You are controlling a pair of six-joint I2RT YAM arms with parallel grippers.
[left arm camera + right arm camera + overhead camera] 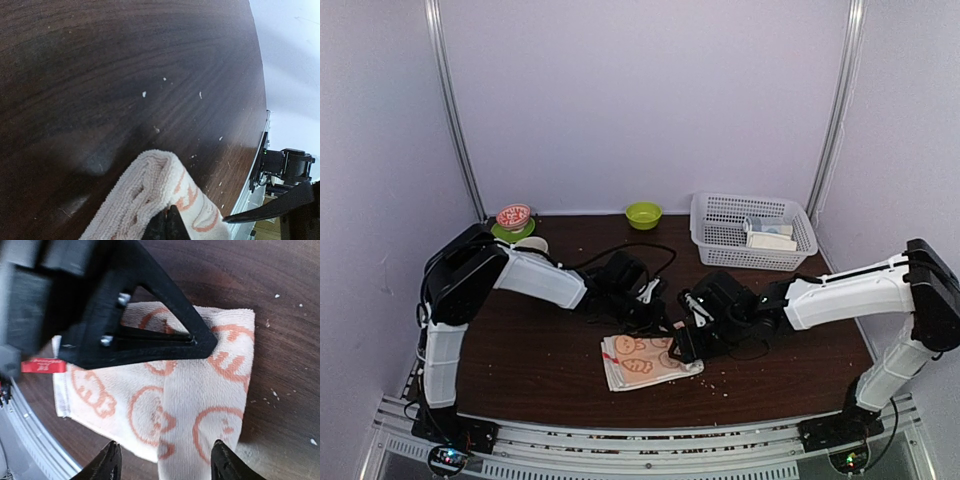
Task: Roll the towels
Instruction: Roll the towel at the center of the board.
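Left arm (535, 278) and right arm (840, 295) low, inward; left gripper (167, 222) tight closed, right gripper (167, 461) part open, tips near each other.

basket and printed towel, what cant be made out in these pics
In the basket: top view, white items too small to identify.
The printed towel: top view, right corner hidden under the right gripper.
Same towel: left wrist view, cut off by the bottom edge.
The red tag: right wrist view, lettering blurred.

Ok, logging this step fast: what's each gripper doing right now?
Left gripper: shut on the rabbit towel.
Right gripper: open, over the same towel.
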